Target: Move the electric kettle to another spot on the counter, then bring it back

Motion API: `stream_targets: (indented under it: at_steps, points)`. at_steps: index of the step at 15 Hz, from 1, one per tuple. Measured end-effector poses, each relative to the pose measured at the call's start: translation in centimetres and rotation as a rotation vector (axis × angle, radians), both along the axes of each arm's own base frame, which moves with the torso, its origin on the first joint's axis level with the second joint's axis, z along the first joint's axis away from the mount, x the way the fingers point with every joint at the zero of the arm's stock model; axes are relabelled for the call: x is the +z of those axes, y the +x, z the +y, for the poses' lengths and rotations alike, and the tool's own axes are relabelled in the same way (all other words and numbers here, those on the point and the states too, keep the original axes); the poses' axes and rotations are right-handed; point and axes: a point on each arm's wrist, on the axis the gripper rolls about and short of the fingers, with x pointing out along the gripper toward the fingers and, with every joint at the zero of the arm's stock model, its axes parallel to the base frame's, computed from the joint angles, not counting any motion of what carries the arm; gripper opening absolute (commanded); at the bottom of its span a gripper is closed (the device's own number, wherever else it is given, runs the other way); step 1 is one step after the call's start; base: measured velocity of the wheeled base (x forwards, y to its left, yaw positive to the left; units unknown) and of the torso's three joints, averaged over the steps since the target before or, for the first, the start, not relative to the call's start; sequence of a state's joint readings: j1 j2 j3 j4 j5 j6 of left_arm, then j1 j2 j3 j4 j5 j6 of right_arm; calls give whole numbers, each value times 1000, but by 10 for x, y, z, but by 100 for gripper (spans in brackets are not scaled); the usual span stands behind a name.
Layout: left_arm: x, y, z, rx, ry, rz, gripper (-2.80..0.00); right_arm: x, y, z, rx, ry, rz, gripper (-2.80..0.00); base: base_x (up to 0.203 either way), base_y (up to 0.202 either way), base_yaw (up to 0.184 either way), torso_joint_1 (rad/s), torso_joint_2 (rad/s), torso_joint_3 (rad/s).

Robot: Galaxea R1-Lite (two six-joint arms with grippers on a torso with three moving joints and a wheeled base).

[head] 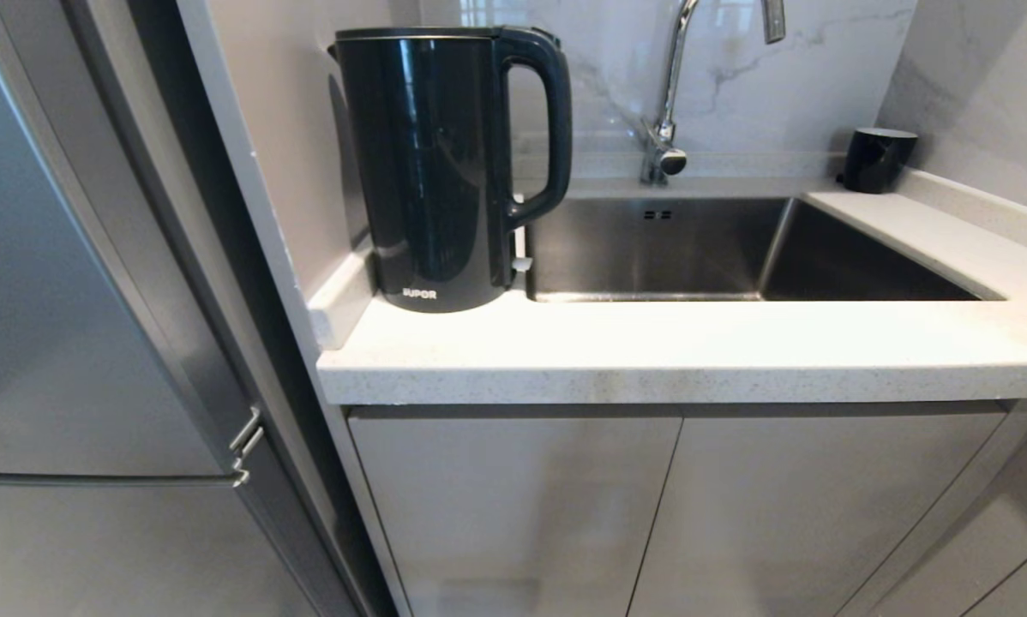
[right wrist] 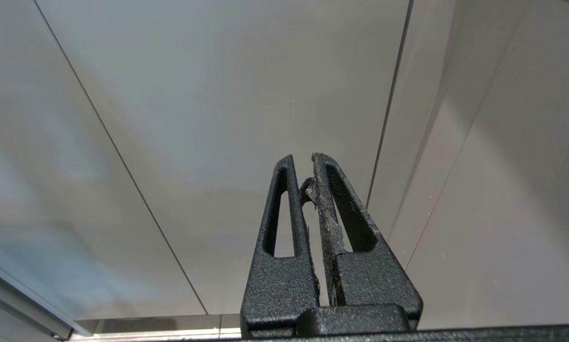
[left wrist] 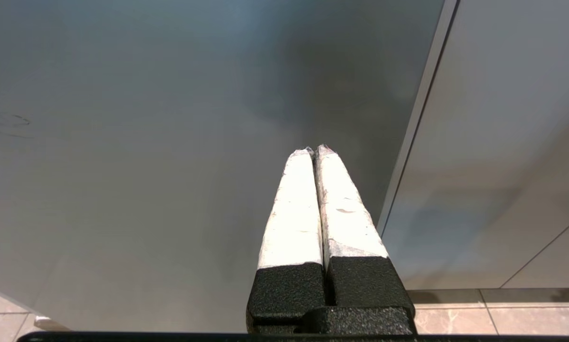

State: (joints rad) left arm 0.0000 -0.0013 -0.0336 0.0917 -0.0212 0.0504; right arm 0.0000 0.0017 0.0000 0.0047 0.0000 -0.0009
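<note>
Fridge (head: 59, 283), tall grey door, fills the 9 o'clock side of the head view; a grey side panel (head: 256, 171) separates it from the bench (head: 668, 343).

Bench: pale speckled stone, thick front edge, running from centre out to 3 o'clock. Flat grey cabinet doors (head: 513, 506) below it, at 6 o'clock.

Sink (head: 736, 248): steel, sunk into the bench at centre-right. Chrome tap (head: 669, 103) stands behind it at 12 o'clock.

Electric kettle (head: 445, 163): upright on the bench at about 11 o'clock, in the corner against the side panel, just beside the sink's left rim. Loop handle points toward 3 o'clock, over the sink edge. White lettering near the base faces the camera.

Small black cup (head: 877, 158): on the bench's far corner at 2 o'clock, well apart from the kettle.

Neither arm appears in the head view.

Left gripper (left wrist: 314, 151): held low, pointing at the grey fridge face; white-padded jaws pressed together, nothing between them.

Right gripper (right wrist: 302, 161): likewise low, pointing at the cabinet doors; black slotted jaws together at the tips, holding nothing.
</note>
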Motion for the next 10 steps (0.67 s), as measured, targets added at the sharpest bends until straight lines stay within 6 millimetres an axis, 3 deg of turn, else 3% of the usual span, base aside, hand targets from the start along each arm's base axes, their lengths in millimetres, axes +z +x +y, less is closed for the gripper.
stream_targets:
  at_steps: [10]
  points:
    - [0, 0, 0, 1, -3, 0, -280, 0, 0, 0, 0, 0, 0, -280, 0, 0, 0, 0, 0, 0]
